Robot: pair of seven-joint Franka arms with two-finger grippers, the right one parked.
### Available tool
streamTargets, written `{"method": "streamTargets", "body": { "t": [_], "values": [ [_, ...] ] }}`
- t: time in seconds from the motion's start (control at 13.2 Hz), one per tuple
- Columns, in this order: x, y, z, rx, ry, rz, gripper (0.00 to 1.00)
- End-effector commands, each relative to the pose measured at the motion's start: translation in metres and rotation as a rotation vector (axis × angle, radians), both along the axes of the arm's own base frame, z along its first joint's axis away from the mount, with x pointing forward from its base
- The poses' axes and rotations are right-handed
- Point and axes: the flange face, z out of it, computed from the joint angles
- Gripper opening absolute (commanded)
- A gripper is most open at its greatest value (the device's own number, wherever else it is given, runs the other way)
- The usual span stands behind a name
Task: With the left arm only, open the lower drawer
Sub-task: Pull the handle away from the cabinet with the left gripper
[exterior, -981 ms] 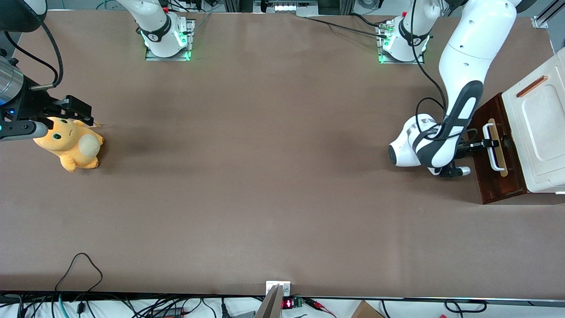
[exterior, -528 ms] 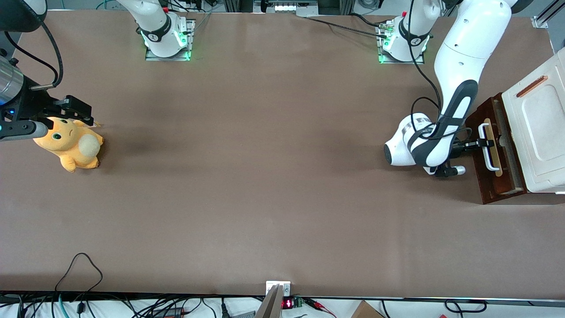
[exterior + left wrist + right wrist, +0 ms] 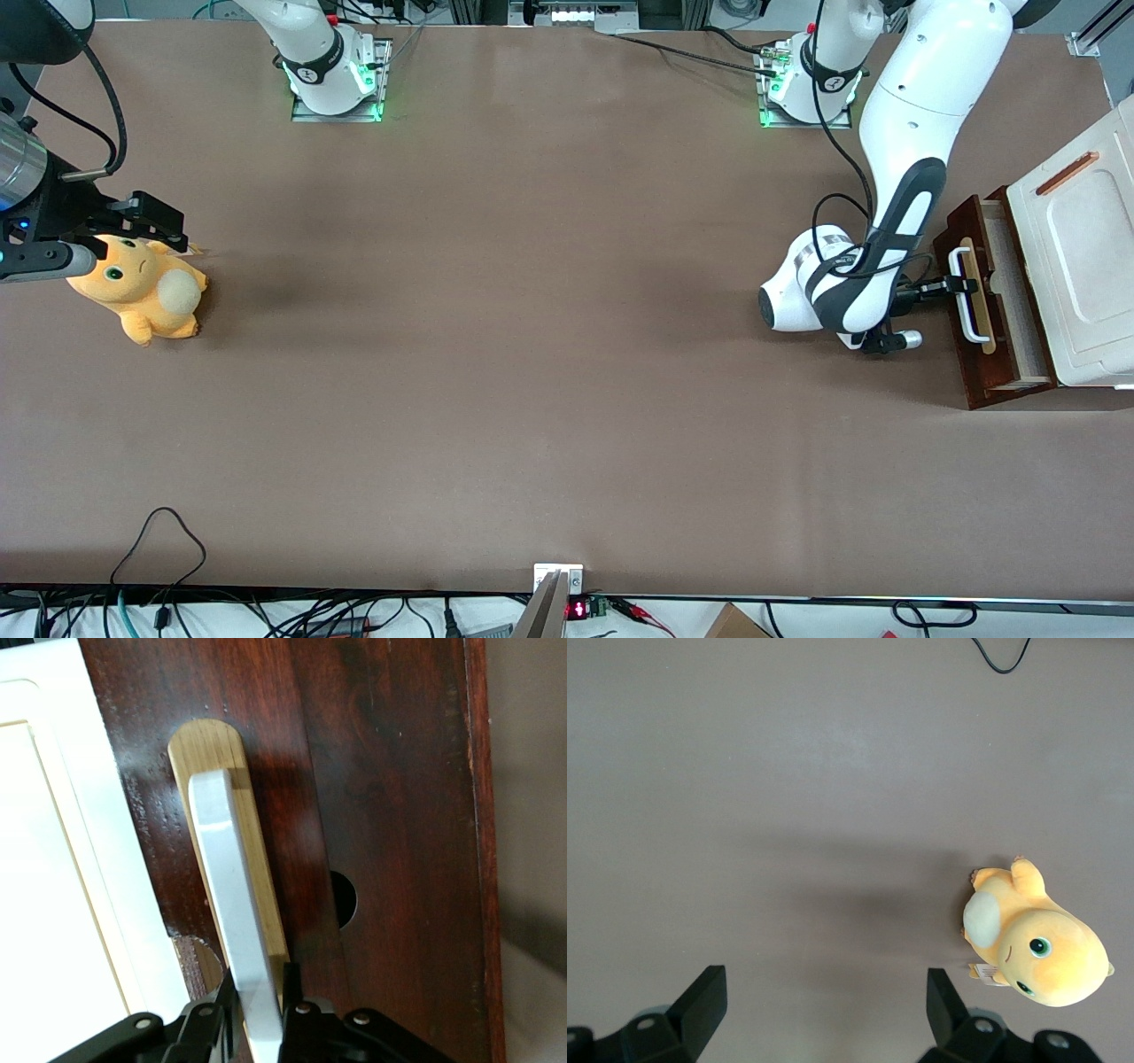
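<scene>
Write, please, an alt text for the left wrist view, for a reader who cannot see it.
The left arm's black claw is shut on the white bar handle of the lower drawer, whose front is dark reddish-brown wood. The handle sits on a pale wood strip, and a white panel lies beside the drawer front.

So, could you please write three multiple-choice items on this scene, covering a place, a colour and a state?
1. Where is the gripper?
A. at the drawer's handle
B. over the plush toy
C. by the table's near edge

2. What colour is the handle?
A. black
B. white
C. green

3. How is the lower drawer?
A. fully shut
B. partly open
C. lifted off the table

Answers: 1 A, the jaws close on the handle bar; 2 B, the bar is white on its pale strip; 3 B, pale interior shows.
</scene>
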Motion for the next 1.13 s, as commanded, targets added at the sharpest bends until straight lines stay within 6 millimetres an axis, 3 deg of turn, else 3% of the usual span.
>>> {"method": "streamTargets", "body": {
  "t": [0.0, 0.75, 1.06],
  "values": [
    [-0.016, -0.029, -0.001, 0.008, 0.013, 0.041, 0.21],
    [-0.025, -0.055, -0.004, -0.002, -0.006, 0.064, 0.21],
    [-0.025, -0.054, -0.005, -0.001, -0.003, 0.066, 0.21]
  ]
}}
